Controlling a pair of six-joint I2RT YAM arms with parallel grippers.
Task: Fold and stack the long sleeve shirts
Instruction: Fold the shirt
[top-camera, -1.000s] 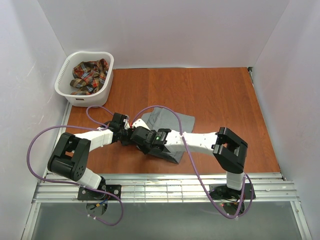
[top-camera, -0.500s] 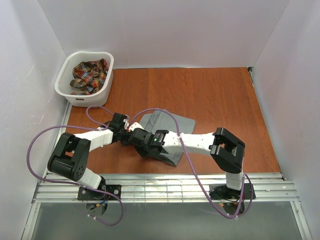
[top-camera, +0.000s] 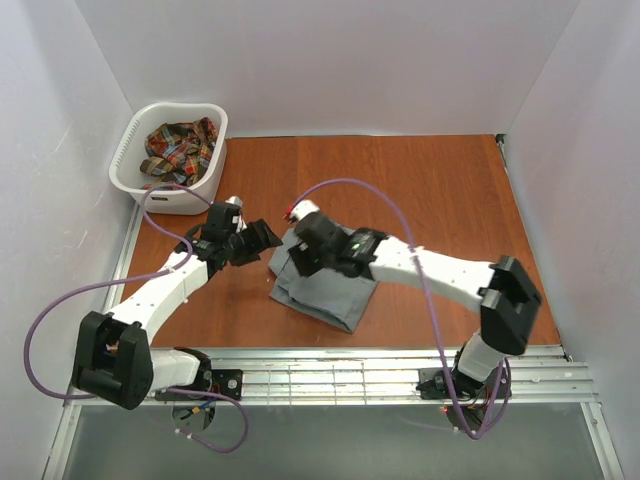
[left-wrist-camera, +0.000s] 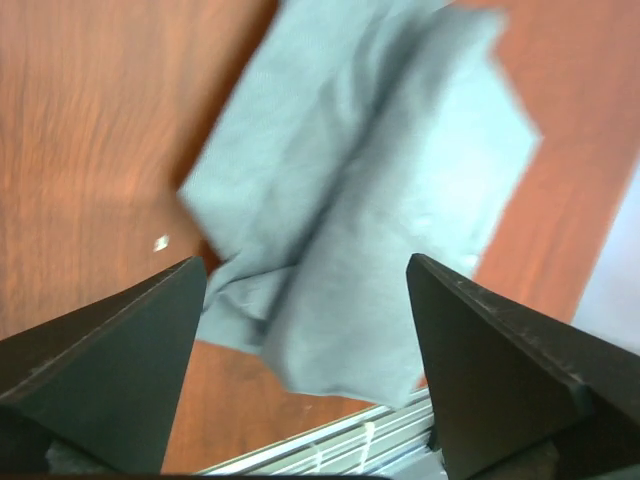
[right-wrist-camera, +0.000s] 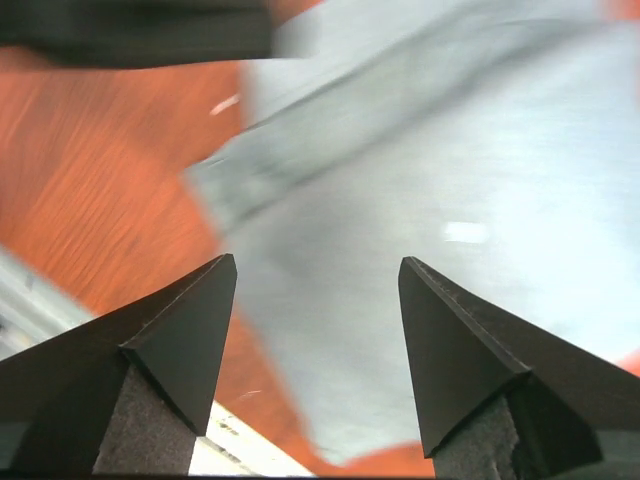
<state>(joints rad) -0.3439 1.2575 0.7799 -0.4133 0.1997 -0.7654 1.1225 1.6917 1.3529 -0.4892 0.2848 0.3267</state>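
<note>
**Grey shirt folded, plaid shirt waiting in the basket**

The grey shirt (top-camera: 330, 290) lies as a folded packet on the counter (top-camera: 430, 190), near the front edge and a little left of centre. Both arms hover over its left side. The left fingers (left-wrist-camera: 120, 370) are spread wide with nothing between them, and the right fingers (right-wrist-camera: 170, 340) are likewise parted and empty, with grey cloth below.

The fold on this shirt looks finished, or close to it. The next move is probably to take hold of the grey shirt again; the plaid shirt (top-camera: 178, 150) lies crumpled in the white basket (top-camera: 170, 197) at the far left corner, well apart from the grey one. Fetching that one later calls for lifting it clear of the rim and spreading it on bare counter.

The grey packet sits askew to the counter edges, and its long axis appears to run from far left to near right. Which end holds the collar cannot be told.
</note>
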